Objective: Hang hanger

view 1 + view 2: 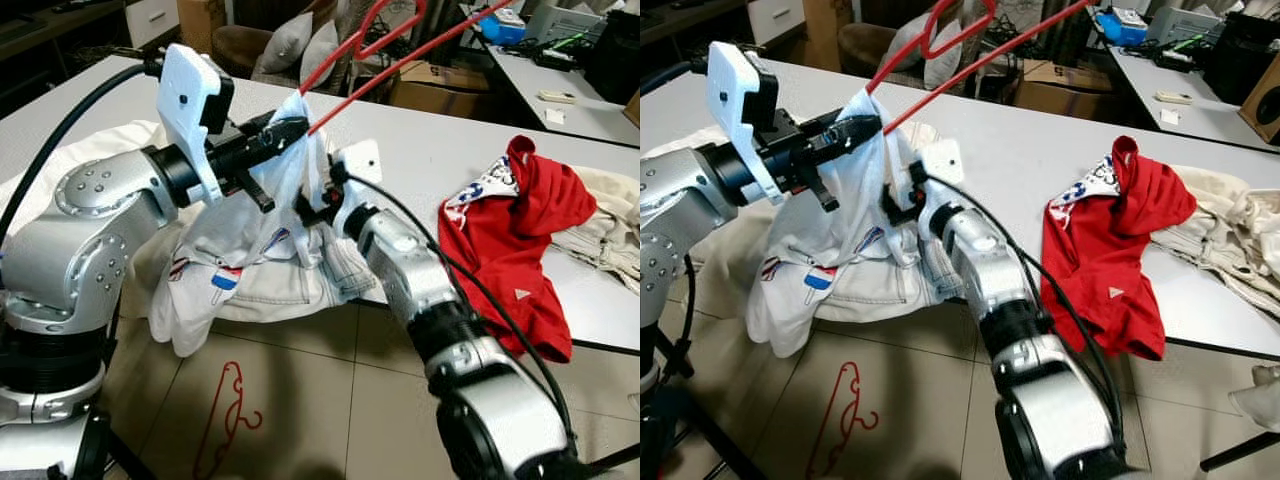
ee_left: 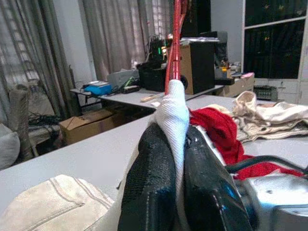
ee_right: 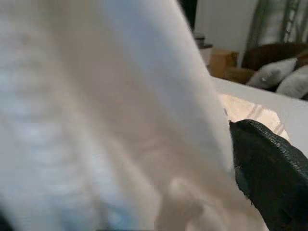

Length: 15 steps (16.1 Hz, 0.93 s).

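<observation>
Left gripper [image 2: 175, 159] fingers [image 2: 151, 187] clamped on white garment [image 1: 262, 240] and red hanger [image 1: 385, 60]; right gripper's [image 1: 312, 205] unclear.

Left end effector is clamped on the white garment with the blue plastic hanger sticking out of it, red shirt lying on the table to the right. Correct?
Not quite: the plastic hanger is red, not blue, as the left eye view shows. The rest holds: the left end effector is clamped on the white garment with the hanger sticking out, and the red shirt lies on the grey table to the right.

Two red hangers, one raised [image 1: 380, 45] above the table [image 1: 420, 150], one on the floor [image 1: 228, 415] below it, one white garment [image 1: 255, 250], one red shirt [image 1: 510, 240], two grippers
</observation>
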### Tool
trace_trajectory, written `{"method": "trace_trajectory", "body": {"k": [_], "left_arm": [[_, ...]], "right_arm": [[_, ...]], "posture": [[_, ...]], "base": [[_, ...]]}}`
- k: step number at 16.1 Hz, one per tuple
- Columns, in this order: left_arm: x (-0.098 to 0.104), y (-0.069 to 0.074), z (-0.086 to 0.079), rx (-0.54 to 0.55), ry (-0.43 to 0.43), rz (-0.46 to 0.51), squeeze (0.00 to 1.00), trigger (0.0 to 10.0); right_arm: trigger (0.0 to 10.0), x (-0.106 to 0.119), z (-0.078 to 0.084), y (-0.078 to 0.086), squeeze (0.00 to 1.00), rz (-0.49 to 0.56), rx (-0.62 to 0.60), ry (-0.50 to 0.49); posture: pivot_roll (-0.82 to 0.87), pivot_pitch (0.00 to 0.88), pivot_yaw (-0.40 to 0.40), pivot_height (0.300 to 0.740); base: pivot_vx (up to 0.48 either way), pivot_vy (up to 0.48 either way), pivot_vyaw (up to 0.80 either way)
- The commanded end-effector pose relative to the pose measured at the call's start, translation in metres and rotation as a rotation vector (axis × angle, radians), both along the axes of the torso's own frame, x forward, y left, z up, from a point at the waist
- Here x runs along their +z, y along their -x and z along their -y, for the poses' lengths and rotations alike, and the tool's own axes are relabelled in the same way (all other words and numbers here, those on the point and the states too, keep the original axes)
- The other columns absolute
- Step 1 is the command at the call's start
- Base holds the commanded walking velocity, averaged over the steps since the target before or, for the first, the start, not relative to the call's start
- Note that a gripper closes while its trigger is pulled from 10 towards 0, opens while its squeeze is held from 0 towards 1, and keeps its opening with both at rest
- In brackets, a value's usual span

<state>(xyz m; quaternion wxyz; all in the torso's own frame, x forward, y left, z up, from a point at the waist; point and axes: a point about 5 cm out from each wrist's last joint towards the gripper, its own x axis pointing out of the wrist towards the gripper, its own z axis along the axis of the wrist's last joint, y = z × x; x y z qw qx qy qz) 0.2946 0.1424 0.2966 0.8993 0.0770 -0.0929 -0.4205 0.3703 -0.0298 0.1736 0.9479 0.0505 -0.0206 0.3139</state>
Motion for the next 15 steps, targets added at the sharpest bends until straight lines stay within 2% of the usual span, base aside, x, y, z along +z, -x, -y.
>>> {"method": "trace_trajectory", "body": {"k": [1,2,15], "left_arm": [[0.011,0.004,0.001,-0.015,0.010,0.037,0.00,0.0],[0.011,0.005,-0.001,-0.005,0.007,0.038,0.00,0.0],[0.017,0.004,-0.008,0.013,0.016,0.048,0.00,0.0]], "right_arm": [[1.4,-0.002,0.007,-0.004,0.00,-0.019,-0.045,-0.016],[0.0,-0.003,0.009,-0.004,0.00,-0.021,-0.051,-0.018],[0.0,-0.019,0.027,-0.008,0.00,-0.072,-0.104,0.006]], "posture": [[0.26,0.010,-0.117,0.740],[0.26,0.009,-0.119,0.740],[0.26,0.001,-0.114,0.740]], "base": [[0.000,0.000,0.00],[0.000,0.000,0.00],[0.000,0.000,0.00]]}}
